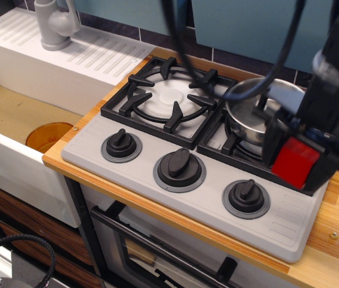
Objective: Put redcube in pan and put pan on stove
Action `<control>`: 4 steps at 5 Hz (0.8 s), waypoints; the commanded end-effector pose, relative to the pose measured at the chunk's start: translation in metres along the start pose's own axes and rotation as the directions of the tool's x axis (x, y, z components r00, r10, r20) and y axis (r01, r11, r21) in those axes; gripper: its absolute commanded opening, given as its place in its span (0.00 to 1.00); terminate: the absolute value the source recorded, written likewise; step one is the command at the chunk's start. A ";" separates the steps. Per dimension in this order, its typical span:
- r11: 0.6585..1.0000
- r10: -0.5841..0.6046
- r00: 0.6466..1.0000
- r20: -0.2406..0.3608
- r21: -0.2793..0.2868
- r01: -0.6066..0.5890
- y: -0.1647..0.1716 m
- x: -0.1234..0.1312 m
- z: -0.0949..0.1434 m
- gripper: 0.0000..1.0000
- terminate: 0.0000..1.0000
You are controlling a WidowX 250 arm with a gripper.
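The redcube (295, 162) is held between the black fingers of my gripper (296, 161), lifted above the front right of the stove (127, 165), just in front of the pan. The shiny steel pan (254, 115) sits on the right burner grate, partly hidden by my arm and cable. The gripper is shut on the redcube. The left burner grate (168, 99) with its white disc is bare. Three black knobs line the stove's front.
A white sink (13, 129) with a grey faucet (55, 24) and an orange bowl lies at the left. Wooden counter (337, 216) runs along the stove's right and front. A black cable hangs across the top centre.
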State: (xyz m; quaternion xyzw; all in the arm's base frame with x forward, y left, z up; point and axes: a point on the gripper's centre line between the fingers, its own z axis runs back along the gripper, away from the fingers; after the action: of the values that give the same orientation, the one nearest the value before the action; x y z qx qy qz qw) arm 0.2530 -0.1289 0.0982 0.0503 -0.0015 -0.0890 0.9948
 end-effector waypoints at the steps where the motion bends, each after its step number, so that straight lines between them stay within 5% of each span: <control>1: 0.996 -0.086 0.994 0.059 -0.032 0.088 0.043 0.053 0.049 0.00 0.00; 2: 0.991 -0.124 0.989 0.084 -0.042 0.128 0.060 0.083 0.036 0.00 0.00; 4: 0.988 -0.137 0.986 0.096 -0.054 0.142 0.066 0.100 0.025 0.00 0.00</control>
State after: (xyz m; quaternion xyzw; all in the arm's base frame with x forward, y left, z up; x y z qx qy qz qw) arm 0.3553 -0.0804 0.1139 0.0178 -0.0170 -0.1558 0.9875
